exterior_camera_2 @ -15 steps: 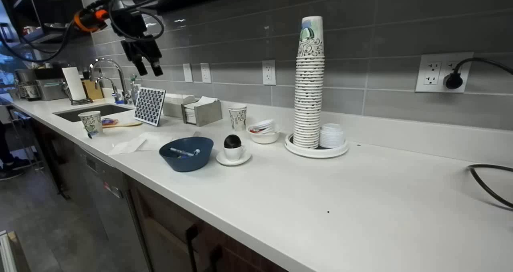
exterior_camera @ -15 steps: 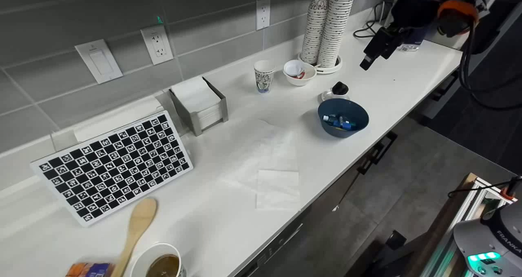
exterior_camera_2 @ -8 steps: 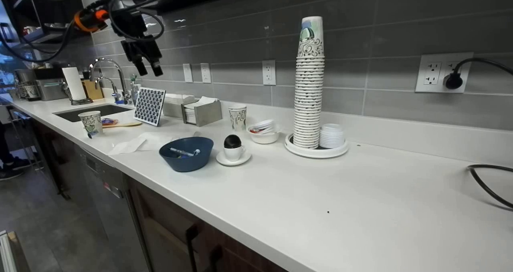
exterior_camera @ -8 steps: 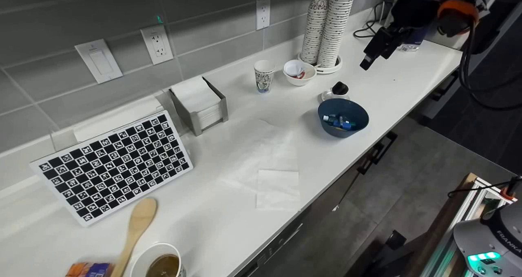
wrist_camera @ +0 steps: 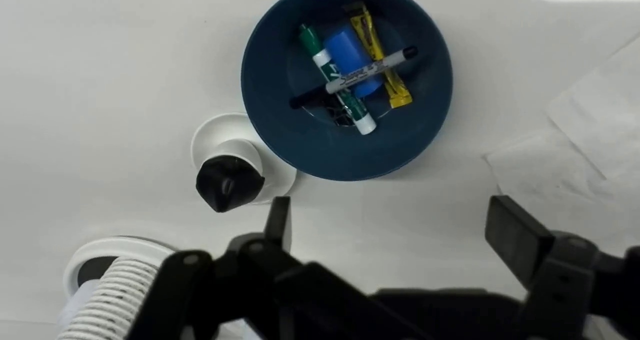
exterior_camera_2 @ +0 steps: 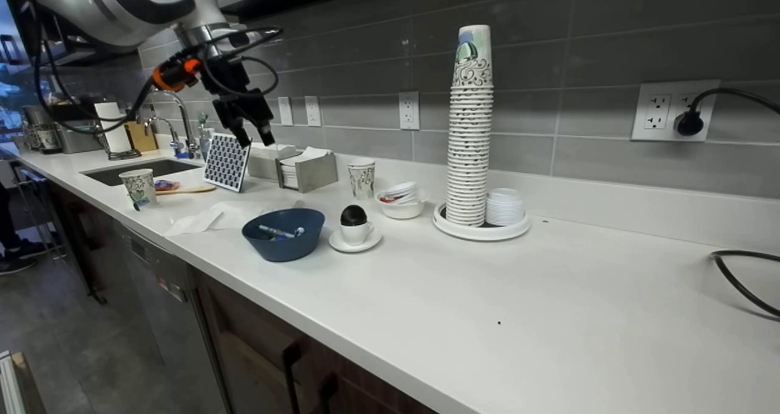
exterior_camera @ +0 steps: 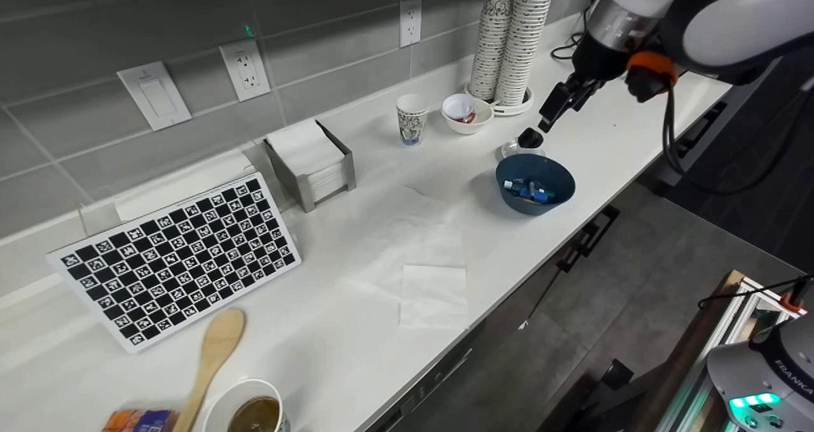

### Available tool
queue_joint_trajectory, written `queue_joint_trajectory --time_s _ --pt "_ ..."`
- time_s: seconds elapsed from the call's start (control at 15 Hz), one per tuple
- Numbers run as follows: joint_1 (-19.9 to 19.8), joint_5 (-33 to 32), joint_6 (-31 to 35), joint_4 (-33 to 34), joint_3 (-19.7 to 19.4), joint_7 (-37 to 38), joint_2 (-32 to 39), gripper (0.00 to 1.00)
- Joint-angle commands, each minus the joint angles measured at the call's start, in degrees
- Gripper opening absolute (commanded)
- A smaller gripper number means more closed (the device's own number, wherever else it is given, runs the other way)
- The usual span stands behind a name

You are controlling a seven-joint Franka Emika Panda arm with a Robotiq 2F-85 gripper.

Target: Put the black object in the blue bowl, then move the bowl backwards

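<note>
The black object (exterior_camera_2: 353,215) is a roundish black lump sitting in a small white cup (exterior_camera_2: 353,234) on a white saucer (exterior_camera_2: 373,241). It also shows in the wrist view (wrist_camera: 227,182) at left. The blue bowl (exterior_camera_2: 283,250) stands right beside the saucer on the counter. In the wrist view the blue bowl (wrist_camera: 350,157) is at top centre, with markers, a blue item and a yellow packet inside. My gripper (wrist_camera: 395,220) is open and empty. In an exterior view the gripper (exterior_camera_2: 256,138) hangs above the counter, higher than the bowl and cup.
A tall stack of paper cups (exterior_camera_2: 469,152) on a round white tray stands by the wall. A small white bowl (exterior_camera_2: 402,210), a patterned paper cup (exterior_camera: 412,120) and a napkin holder (exterior_camera: 331,181) line the back. Flat napkins (exterior_camera: 434,295) lie beyond the blue bowl.
The arm has swung and come lower, bringing the open gripper closer to the cup and blue bowl. The black object, cup and bowl have not moved.
</note>
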Motion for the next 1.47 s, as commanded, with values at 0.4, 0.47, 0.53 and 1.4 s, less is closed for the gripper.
queue_joint_trajectory --time_s 0.4,0.47,0.53,1.4 --pt "-0.17 -2.04 4.14 0.33 -0.92 2.85 4.89 1.00" --pt "-0.26 -1.74 6.24 0.48 -1.46 1.73 6.14 1.00" --pt "0.10 0.53 7.43 0.99 -2.51 -0.43 7.59 1.00" --pt "-2.88 8.19 9.00 21.71 -13.04 14.95 31.67 1.00"
